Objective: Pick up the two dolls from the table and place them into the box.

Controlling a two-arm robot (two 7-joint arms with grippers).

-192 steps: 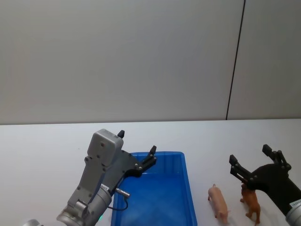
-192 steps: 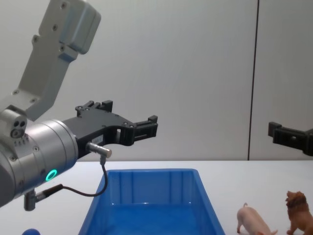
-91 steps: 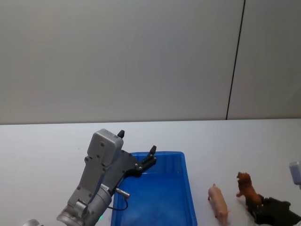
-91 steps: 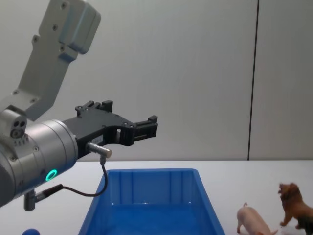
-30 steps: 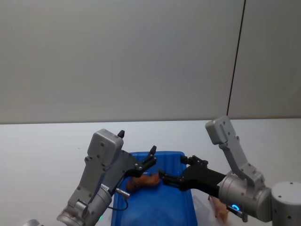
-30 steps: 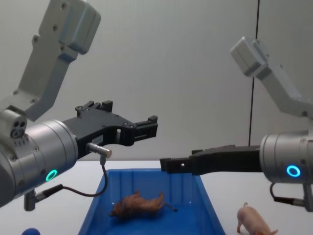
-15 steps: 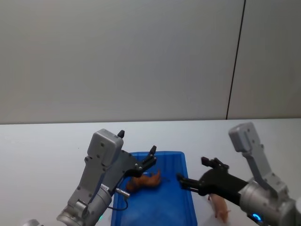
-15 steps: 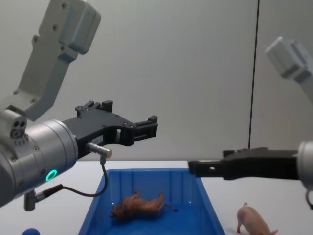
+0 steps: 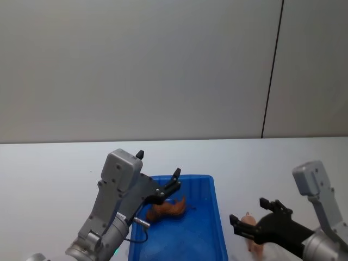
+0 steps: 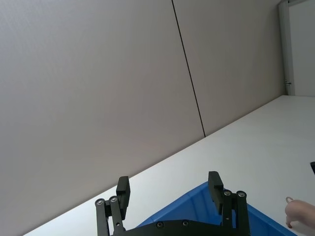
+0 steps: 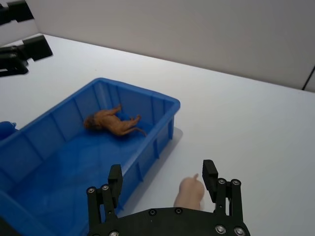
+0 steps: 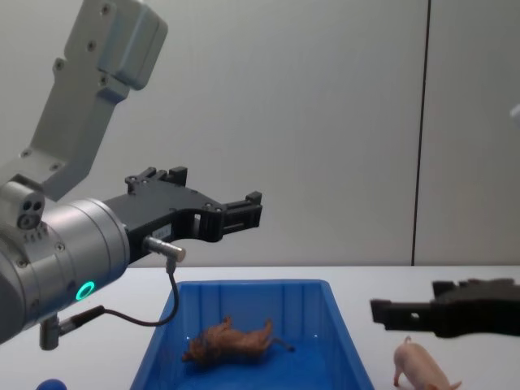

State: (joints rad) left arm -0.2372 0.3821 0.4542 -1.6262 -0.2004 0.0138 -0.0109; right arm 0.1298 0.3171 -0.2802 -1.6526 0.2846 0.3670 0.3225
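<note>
Lion [image 11: 113, 123] lies in box [image 11: 138, 91]. Right hand [image 9: 248, 212], wide, poised over pig [image 11: 189, 191] on worktop [image 11: 246, 123], likely for pickup. Left hand [image 10: 169, 179], wide, idle above box.

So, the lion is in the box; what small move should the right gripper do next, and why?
Probably lower the right gripper onto the pig. It hangs open above the pig, which stands on the table right of the box, while the lion lies inside. The left gripper is open above the box.
</note>
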